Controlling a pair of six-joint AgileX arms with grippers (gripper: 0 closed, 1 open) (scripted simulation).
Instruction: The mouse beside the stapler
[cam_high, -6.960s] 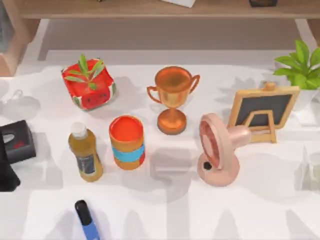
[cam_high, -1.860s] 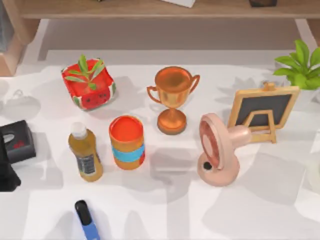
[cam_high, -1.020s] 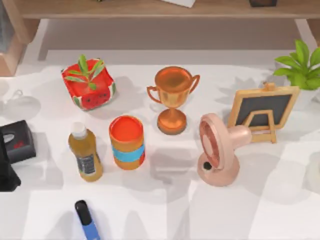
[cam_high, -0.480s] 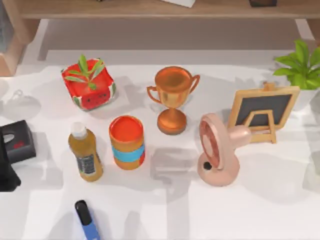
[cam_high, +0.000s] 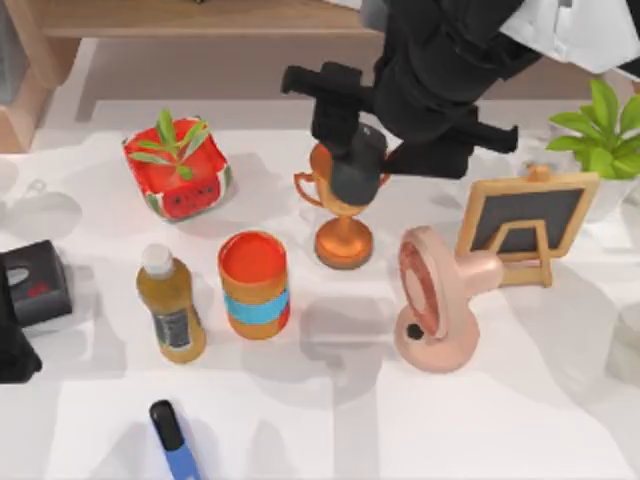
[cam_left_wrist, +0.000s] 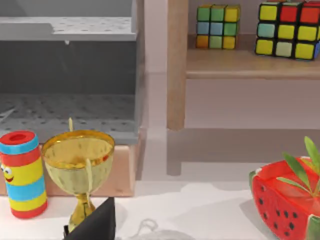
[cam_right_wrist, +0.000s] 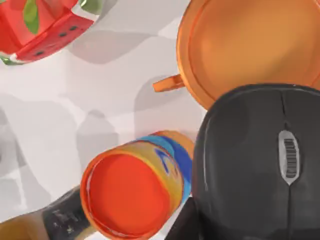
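Carrying mouse (cam_high: 357, 168) w/ right gripper (cam_high: 350, 150), top centre of top view, right above trophy (cam_high: 344, 200). Fingers pinching mouse; in wrist view it hangs just under them. Keep height over trophy + can (cam_high: 254, 284), no tilt, slow swing. Stapler location: can't tell. Left arm (cam_high: 15, 340) parked at left edge, fingers can't tell.

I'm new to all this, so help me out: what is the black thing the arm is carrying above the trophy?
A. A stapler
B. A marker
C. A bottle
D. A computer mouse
D: in the right wrist view the black mouse shows a scroll wheel, and from above it hangs under the right gripper over the trophy.
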